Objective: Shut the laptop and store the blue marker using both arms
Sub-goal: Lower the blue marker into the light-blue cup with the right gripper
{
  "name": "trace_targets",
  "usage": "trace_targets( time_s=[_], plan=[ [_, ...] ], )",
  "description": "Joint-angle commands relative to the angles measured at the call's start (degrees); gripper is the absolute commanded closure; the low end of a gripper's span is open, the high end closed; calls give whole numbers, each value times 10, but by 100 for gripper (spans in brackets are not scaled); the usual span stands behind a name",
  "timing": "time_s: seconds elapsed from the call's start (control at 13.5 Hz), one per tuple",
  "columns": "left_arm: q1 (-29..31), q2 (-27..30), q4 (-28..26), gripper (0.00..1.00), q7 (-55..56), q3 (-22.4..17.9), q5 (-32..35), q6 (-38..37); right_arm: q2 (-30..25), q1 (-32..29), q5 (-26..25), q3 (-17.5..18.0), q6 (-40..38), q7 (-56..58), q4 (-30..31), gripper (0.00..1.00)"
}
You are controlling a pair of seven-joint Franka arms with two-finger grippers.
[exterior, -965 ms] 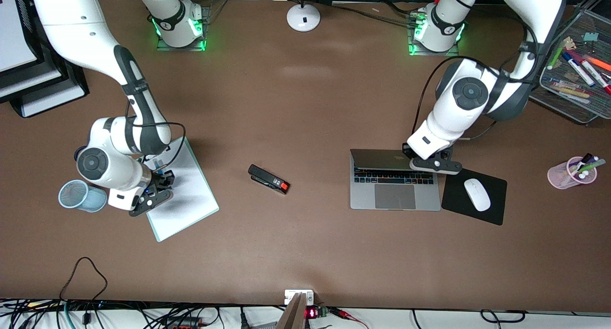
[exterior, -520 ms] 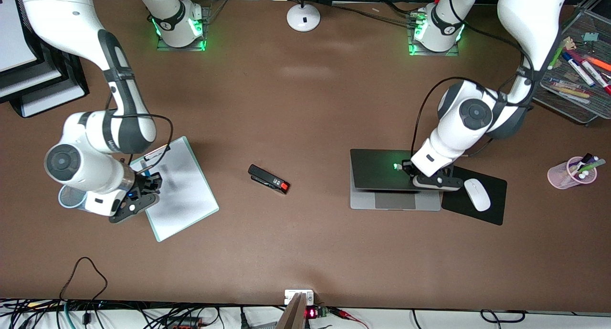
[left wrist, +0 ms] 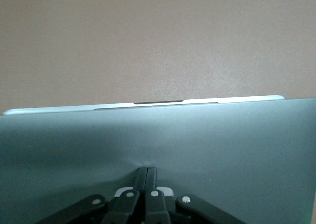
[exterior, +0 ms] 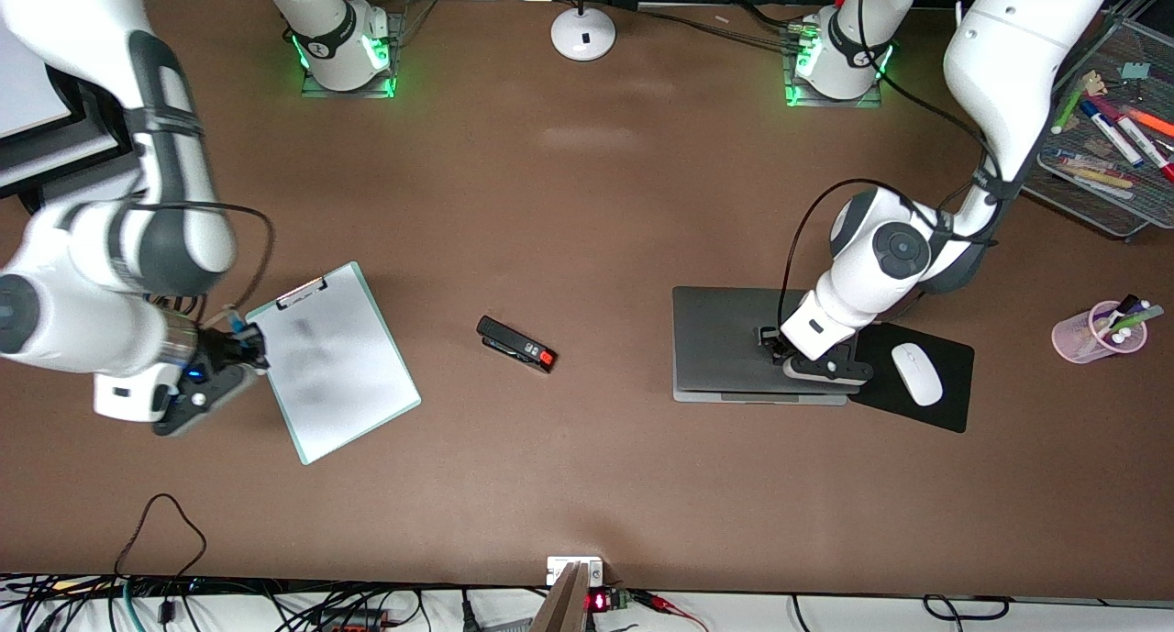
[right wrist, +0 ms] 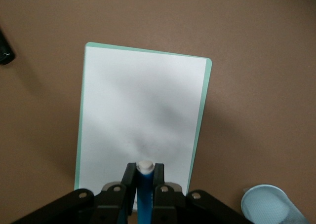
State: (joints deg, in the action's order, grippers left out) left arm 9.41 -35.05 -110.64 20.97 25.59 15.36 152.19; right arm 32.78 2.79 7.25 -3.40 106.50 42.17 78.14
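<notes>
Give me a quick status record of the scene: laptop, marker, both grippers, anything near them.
laptop: lid nearly down, thin gap along its front edge
left gripper: shut, fingertips pressing on the laptop lid
blue marker: clamped in the right gripper, white end showing
right gripper: shut on the marker, over the clipboard's edge
clipboard: flat on the table, toward the right arm's end
blue mesh cup: beside the clipboard
mouse: on black mouse pad beside the laptop
</notes>
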Motion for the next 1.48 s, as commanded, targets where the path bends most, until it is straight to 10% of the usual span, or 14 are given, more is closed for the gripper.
trace_targets(
  time_s=[0.0,0.89,1.41],
  plan=[
    [-11,-37,18,100,7,-6,44,22,-11,-38,41,3,-56,110,-40,100],
    [-20,-28,18,100,4,-31,54,52,35,-231,329,3,-64,636,-51,100],
    [-23,112,23,98,2,2,56,-200,76,-256,411,5,-68,741,-48,100]
  ],
)
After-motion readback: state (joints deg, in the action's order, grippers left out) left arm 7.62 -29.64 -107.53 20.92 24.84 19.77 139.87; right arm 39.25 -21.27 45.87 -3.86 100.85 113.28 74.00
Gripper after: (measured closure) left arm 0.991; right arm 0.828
